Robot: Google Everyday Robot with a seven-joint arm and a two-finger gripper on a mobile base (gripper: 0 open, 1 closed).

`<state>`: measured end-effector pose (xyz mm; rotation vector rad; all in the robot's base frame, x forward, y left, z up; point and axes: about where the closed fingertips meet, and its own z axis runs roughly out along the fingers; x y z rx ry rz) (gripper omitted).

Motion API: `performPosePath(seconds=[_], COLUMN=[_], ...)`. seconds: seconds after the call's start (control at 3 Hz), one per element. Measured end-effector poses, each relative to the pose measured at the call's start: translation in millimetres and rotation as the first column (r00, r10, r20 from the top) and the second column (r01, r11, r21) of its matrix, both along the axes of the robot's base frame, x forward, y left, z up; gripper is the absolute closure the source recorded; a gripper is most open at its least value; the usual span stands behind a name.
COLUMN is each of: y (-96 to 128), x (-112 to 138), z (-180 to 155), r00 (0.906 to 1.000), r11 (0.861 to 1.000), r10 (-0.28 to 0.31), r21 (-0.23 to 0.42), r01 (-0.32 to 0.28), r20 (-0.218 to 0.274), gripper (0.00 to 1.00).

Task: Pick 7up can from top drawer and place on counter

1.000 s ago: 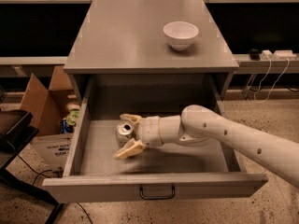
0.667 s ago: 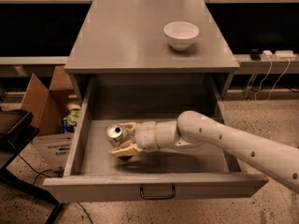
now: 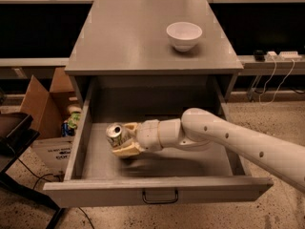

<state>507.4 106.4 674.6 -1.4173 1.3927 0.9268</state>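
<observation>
With the gripper (image 3: 123,139) clenched around the 7up can (image 3: 114,133) at the left of the open top drawer (image 3: 157,189), the pick looks made, so next comes lifting the can onto the surface (image 3: 128,42), clear of the white bowl (image 3: 184,35).

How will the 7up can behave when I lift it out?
Probably light and thin-walled: the 7up can is a small drink can, so squeezing may dent it. It sits tilted in the claw inside the top drawer, so its round body might slip or roll.
</observation>
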Motion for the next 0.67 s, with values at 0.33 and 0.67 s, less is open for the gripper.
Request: performPosePath(seconds=[0.33, 0.67], y=[-8, 2], x=[-2, 9], z=[77, 165], r00=[0.9993, 0.9968], r11=[0.999, 0.995], r10=[0.002, -0.017], r21=[0.038, 0.101], r01=[-0.004, 0.009], r20=[0.037, 0.078], gripper=[1.00, 1.00])
